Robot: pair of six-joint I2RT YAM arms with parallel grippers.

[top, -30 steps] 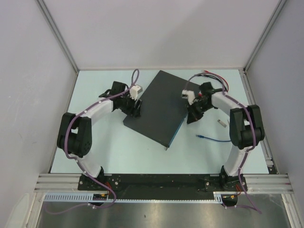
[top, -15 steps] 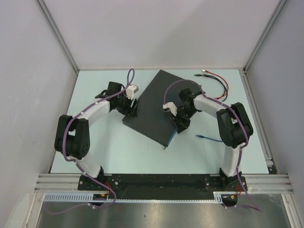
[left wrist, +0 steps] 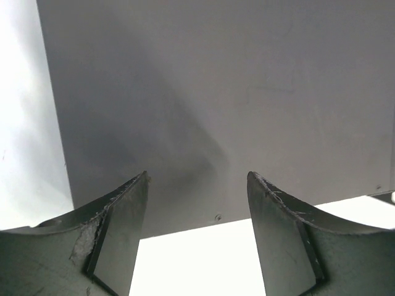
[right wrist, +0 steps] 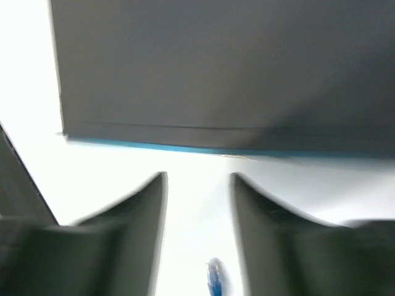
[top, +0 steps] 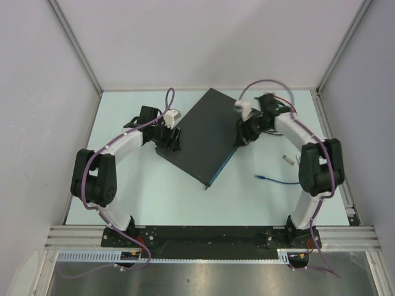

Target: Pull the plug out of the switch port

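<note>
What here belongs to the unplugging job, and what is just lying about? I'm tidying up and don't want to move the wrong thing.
Job:
switch
left fingers, open over its edge
right fingers, open near its bluish edge
blue cable, loose on the table, probably the plug's

Lying about:
small pale piece by the right arm

The switch (top: 200,135) is a large, flat, dark-grey rectangular box; it lies flat and turned diagonally, one corner pointing away; its thin bluish long edge (top: 222,168) faces right and near; the right wrist view shows that edge (right wrist: 216,148) as a straight blue line; the plug (top: 258,177), small and blue on a thin blue lead, lies well apart from the switch, off its bluish edge.
</note>
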